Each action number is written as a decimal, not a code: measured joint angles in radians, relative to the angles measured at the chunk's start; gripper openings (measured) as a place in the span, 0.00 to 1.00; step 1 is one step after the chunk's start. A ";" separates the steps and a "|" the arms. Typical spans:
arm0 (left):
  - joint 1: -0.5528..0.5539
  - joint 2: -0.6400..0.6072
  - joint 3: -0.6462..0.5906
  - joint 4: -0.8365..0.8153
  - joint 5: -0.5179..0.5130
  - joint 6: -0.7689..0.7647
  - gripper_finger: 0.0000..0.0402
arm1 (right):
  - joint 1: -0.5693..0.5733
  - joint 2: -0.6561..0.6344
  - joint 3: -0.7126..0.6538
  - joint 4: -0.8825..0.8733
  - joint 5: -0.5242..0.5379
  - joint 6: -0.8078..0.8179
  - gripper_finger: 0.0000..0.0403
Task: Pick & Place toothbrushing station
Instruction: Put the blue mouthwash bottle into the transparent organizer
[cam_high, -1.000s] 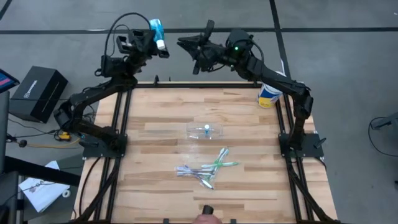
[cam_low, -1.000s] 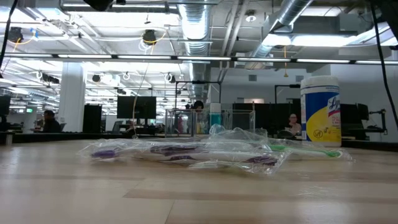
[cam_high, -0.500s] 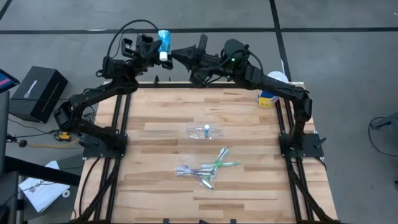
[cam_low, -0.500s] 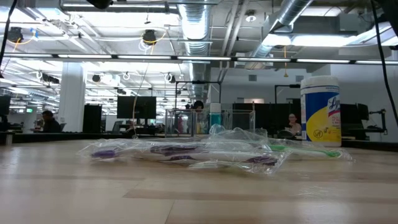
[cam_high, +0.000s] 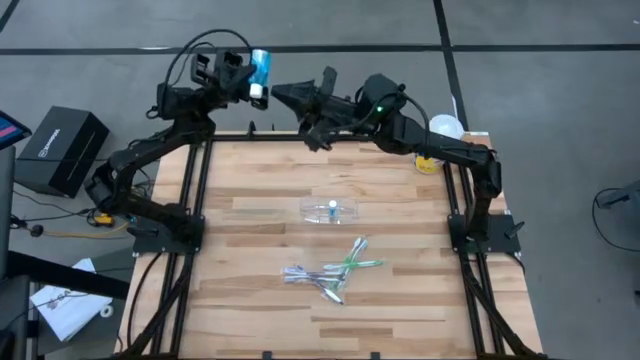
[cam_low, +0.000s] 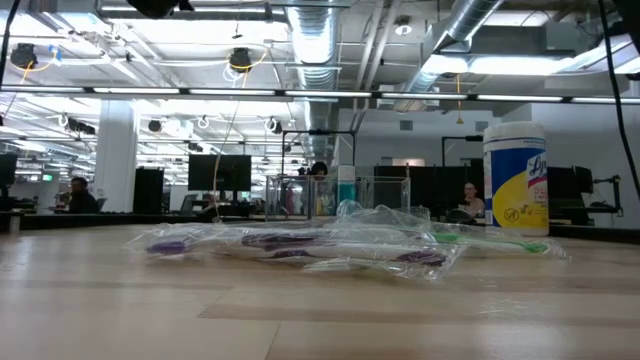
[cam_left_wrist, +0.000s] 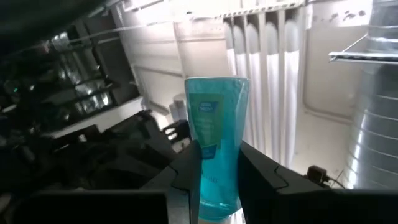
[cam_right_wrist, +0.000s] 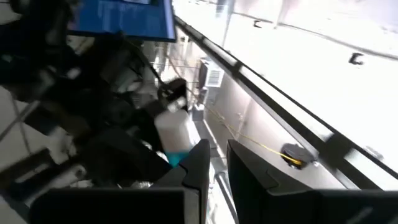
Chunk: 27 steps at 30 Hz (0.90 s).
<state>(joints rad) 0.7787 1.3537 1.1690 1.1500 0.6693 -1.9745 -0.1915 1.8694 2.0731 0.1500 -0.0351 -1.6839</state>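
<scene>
The left gripper (cam_left_wrist: 217, 171) was clamped on a blue tube (cam_left_wrist: 216, 134), its two dark fingers (cam_left_wrist: 186, 174) pressed against the tube's sides. It held the tube in the air beyond the table's (cam_high: 260, 190) far edge, the white cap (cam_high: 257, 91) near the right gripper (cam_high: 285, 92). That gripper hung just beside the cap; its fingers (cam_right_wrist: 198, 163) stood narrowly apart with nothing between them. On the table, a clear plastic box (cam_high: 330, 210) lay near the middle, a small blue and white item inside it. The toothbrushes (cam_high: 332, 270) lay in a loose pile nearer the table's front edge. A canister (cam_low: 515, 180) stood at the table's far right corner.
</scene>
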 joint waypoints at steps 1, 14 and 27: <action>0.010 0.001 0.008 -0.003 0.012 -0.004 0.17 | 0.006 0.000 0.000 -0.013 0.009 -0.012 0.12; -0.006 -0.001 0.069 -0.034 0.046 0.004 0.17 | 0.026 0.000 0.000 -0.045 0.011 -0.069 0.12; -0.041 0.003 0.069 -0.079 0.065 0.041 0.17 | 0.048 0.000 0.000 -0.038 0.018 -0.088 0.12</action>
<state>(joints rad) 0.7376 1.3568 1.2381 1.0710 0.7343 -1.9331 -0.1432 1.8694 2.0731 0.1121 -0.0175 -1.7721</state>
